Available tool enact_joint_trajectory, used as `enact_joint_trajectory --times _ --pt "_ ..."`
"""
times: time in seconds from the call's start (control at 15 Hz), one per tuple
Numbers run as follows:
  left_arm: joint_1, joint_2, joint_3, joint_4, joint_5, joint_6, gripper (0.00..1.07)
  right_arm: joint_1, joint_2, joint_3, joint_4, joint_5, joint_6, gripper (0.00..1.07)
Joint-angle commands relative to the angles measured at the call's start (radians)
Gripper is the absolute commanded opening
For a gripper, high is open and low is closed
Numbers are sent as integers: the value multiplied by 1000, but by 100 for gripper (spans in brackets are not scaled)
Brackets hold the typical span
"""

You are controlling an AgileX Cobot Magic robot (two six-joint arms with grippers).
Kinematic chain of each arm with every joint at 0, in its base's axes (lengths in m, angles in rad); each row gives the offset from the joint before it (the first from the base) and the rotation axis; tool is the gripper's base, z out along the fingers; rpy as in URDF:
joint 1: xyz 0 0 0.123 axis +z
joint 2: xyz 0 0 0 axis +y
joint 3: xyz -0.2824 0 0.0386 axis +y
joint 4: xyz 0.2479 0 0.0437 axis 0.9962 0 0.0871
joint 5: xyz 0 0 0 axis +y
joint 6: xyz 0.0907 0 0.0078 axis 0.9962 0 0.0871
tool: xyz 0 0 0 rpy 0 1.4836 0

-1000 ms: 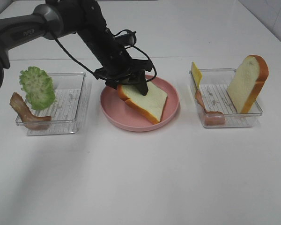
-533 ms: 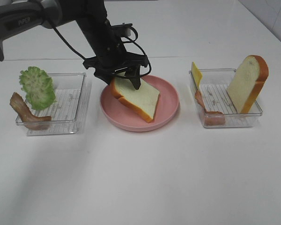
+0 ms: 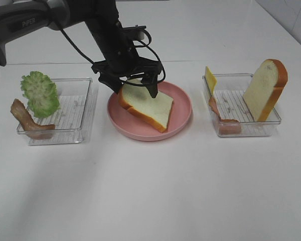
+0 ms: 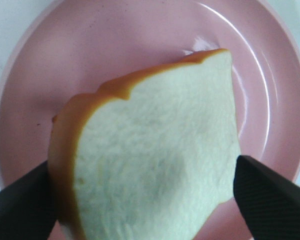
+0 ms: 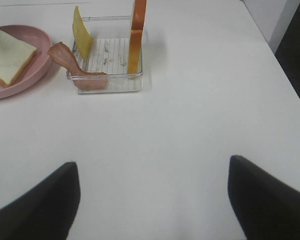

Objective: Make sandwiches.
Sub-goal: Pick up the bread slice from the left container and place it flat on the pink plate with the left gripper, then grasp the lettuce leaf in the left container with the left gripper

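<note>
Left of the pink round plate (image 3: pixel 184 111), a clear plastic tray (image 3: pixel 75 136) holds green lettuce (image 3: pixel 39 94) and 1 brown bacon strip (image 3: pixel 26 120). On the plate lies 1 white bread slice (image 3: pixel 149 106), long axis diagonal. The left hand (image 3: pixel 133 90) straddles it with fingers spread; contact with the crust is unclear. The lettuce lies left of this hand, judged the nearer 1. Right of the plate, another clear tray (image 3: pixel 272 120) holds yellow cheese (image 3: pixel 209 79) and an upright bread slice (image 3: pixel 265 89). The right hand (image 5: pixel 152 200) hovers spread and empty, outside the high view.
</note>
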Motion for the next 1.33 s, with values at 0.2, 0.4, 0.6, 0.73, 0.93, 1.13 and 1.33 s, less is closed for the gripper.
enact_joint_trajectory --times 0.2,0.4,0.6,0.73,0.93,1.13,1.33 --pt "-23 -18 -2 49 5 6 87 -5 -15 4 -2 -12 -4 78" --pt "-31 -37 -3 146 44 9 87 -5 -15 4 -2 -12 -4 78" --pt "-52 -80 -10 232 50 9 87 -5 -15 4 -2 -12 -4 78" --pt "-52 -93 -60 258 110 5 86 -5 -15 4 -2 -12 -4 78" --pt "-49 -117 -127 297 119 -22 86 -5 -15 4 -2 -12 -4 78" --pt "-23 -164 -127 353 119 -60 85 -5 -15 4 -2 -12 -4 78" --pt "84 -181 -127 247 119 -90 85 -5 -15 4 -2 -12 -4 78"
